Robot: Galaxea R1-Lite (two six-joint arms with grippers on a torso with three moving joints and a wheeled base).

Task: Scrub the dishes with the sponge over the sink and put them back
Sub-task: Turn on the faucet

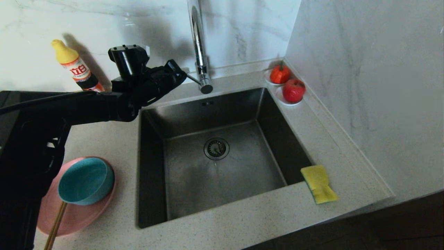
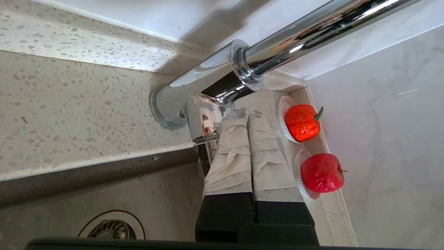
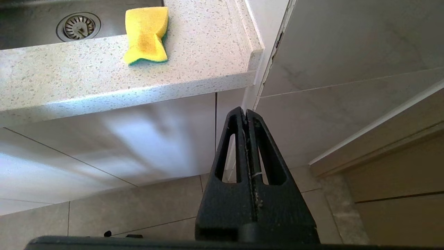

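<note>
Here, the speckled stone counter [image 1: 242, 222] fills most of the head view, pale and grainy, with a raised lip where it meets the veined marble wall [image 1: 374, 86] on the right. Cut into its centre is the sink [image 1: 180, 118], a square brushed-steel basin with sharp straight rims, smooth dull walls and a round slotted drain strainer [image 1: 216, 148] in its flat floor; nothing lies in it. Over the back rim rises the tap [image 1: 198, 41], a tall mirror-bright chrome tube on a round base.

My left arm reaches across the upper left of the frame, and my left gripper [image 1: 180, 73] sits just beside the tap's base with both cloth-wrapped fingers [image 2: 230, 152] pressed flat together on nothing, their tips right at the short chrome lever [image 2: 204, 121]; I cannot tell whether they touch it.

At lower left the pink plate [image 1: 83, 215], wide and shallow, rests on the counter near the sink's left rim. The teal bowl [image 1: 86, 180], round and matte, sits on it, and the thin wooden chopsticks [image 1: 55, 222] slant out from under the bowl toward the bottom edge.

The sponge [image 1: 319, 184], yellow, pinched at the waist, green layer underneath, lies on the narrow strip at the sink's lower right corner, near the counter's front edge.

My right gripper [image 3: 247, 116] hangs below counter level beside the cabinet front, its black skeletal fingers clamped together, holding nothing.

A yellow-capped bottle [image 1: 74, 66] leans at upper left; two red fruits on white saucers [image 1: 289, 86] fill the back right corner.
</note>
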